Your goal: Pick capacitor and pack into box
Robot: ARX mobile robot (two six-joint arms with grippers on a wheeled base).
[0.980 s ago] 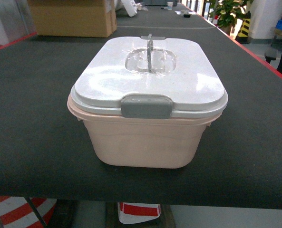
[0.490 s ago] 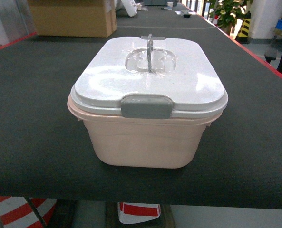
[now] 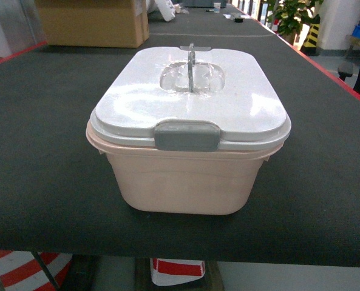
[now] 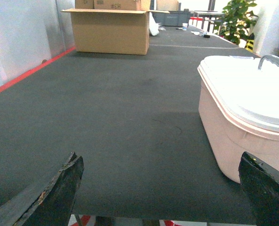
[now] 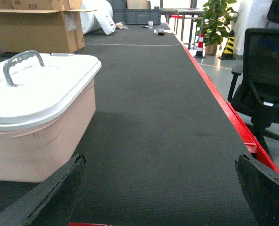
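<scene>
only the head view shows the box's [image 3: 186,182] front clasp [image 3: 187,135], seemingly latched.

Neither arm is seen in the head view. The left gripper [image 4: 163,188] is shown only in the left wrist view, where its 2 dark fingers [image 4: 59,190] are spread wide apart at the lower corners and nothing is held between them. The right gripper [image 5: 160,188] is seen in the right wrist view in the same way, its 2 fingers [image 5: 261,188] parted widely and nothing is gripped.
</scene>
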